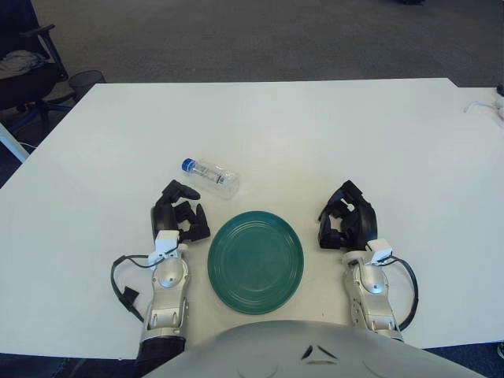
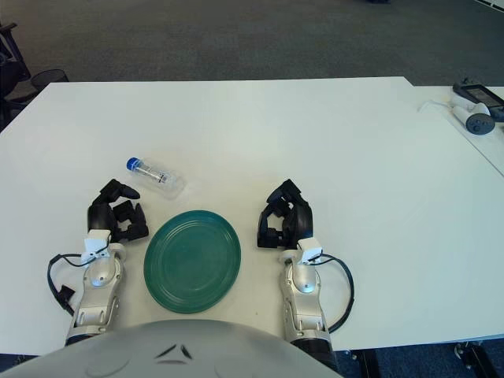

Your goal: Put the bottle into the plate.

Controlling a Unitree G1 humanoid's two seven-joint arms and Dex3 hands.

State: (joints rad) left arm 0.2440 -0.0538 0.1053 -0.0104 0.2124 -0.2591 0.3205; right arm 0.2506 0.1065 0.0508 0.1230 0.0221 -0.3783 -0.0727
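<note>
A clear plastic bottle (image 1: 209,177) with a blue cap lies on its side on the white table, just behind the plate. A green round plate (image 1: 255,260) sits near the table's front edge between my hands. My left hand (image 1: 179,215) rests on the table left of the plate and a little in front of the bottle, fingers curled, holding nothing. My right hand (image 1: 347,218) rests right of the plate, fingers curled and empty.
The white table (image 1: 315,134) stretches far back. A black office chair (image 1: 31,71) stands off the table's left rear corner. A controller and white cable (image 2: 472,110) lie on a neighbouring table at the far right.
</note>
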